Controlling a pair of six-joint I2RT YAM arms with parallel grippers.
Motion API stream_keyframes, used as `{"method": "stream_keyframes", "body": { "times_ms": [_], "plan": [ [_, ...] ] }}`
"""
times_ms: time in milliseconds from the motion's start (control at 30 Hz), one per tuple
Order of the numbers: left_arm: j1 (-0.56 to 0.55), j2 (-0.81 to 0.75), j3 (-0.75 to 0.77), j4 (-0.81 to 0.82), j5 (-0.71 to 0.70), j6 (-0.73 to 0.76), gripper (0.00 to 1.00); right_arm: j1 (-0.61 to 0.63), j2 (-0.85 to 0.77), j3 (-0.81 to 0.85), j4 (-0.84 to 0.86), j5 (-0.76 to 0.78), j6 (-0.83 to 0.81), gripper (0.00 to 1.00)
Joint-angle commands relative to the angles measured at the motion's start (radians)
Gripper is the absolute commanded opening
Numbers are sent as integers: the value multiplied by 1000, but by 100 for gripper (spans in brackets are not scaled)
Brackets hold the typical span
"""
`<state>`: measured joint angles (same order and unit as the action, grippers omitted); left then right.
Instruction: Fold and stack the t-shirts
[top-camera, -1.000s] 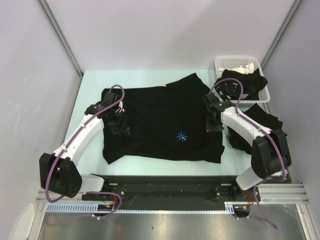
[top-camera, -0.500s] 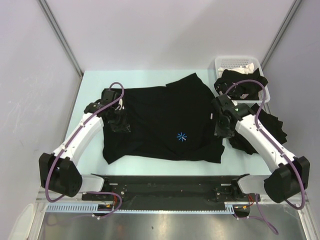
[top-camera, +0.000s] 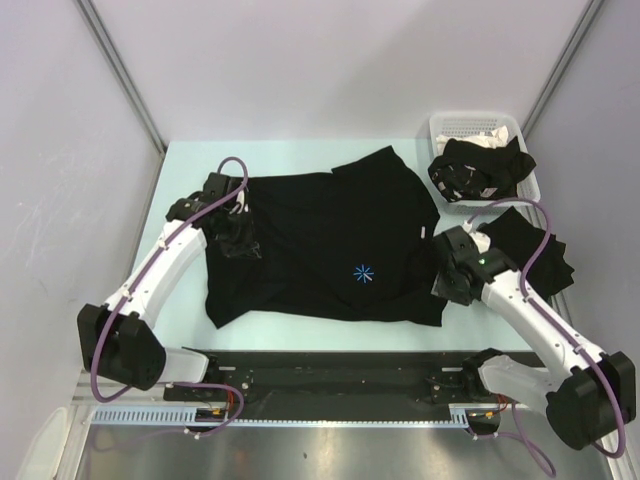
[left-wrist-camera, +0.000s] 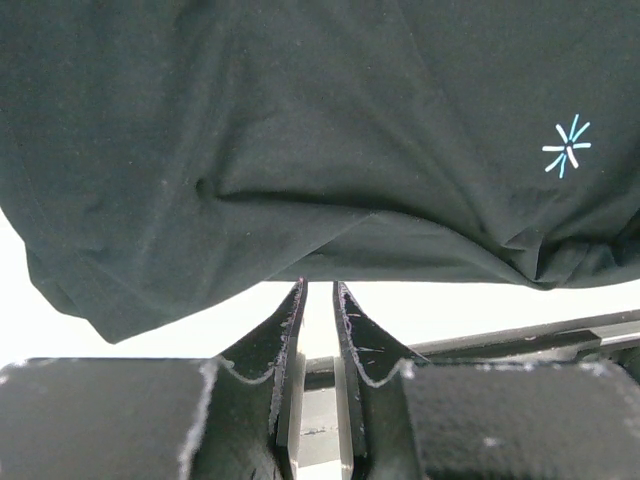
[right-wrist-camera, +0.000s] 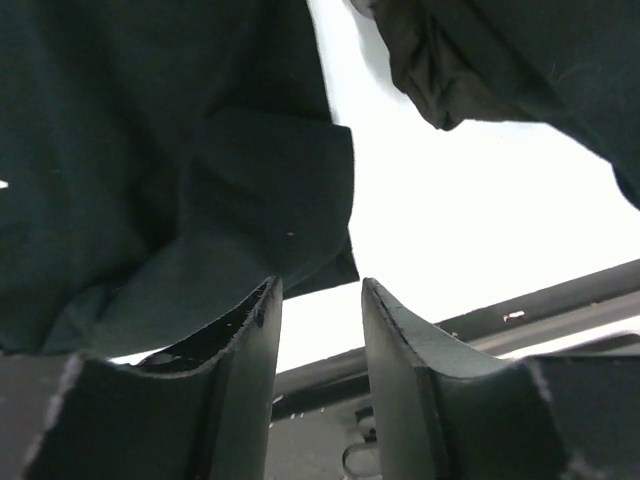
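- Spread t-shirt: plain black, short-sleeved, soft cloth. It lies open and mostly flat across the middle of the table, with its near right part folded over in a loose flap.
- Chest mark: small light-blue starburst on the near half of the spread t-shirt, right of its centre.
- Near hem of the spread t-shirt: uneven, with shallow creases running toward the near left corner in the left wrist view.
- Second t-shirt: black and crumpled, on the table's right side, just beside the spread one.
- Third t-shirt: black and bunched, lying in the basket. Some white cloth shows behind it.
- Basket: white slotted plastic, at the far right corner of the table.
- Left gripper: above the spread t-shirt's left part, where the cloth lies mostly flat. The jaws are almost together, with a thin slit between them. They do not pinch the cloth.
- Right gripper: low at the spread t-shirt's near right corner. The jaws stand apart, with bare table showing between them and nothing held.
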<state>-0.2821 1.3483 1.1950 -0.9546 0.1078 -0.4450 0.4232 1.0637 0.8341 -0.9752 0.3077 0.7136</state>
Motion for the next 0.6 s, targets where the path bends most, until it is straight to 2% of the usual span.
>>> {"method": "stream_keyframes", "body": {
  "times_ms": [0,300,567],
  "plan": [
    [-6,-6,51,-35,-14,22,20,-6,-62,-78,131,36,47,43],
    [-6,-43,31,-42,-17,23,21,0,-116,-210,257,28,89,46],
    [-6,-129,-57,34,73,9,23,17,-182,-293,302,71,101,49]
  ]
}}
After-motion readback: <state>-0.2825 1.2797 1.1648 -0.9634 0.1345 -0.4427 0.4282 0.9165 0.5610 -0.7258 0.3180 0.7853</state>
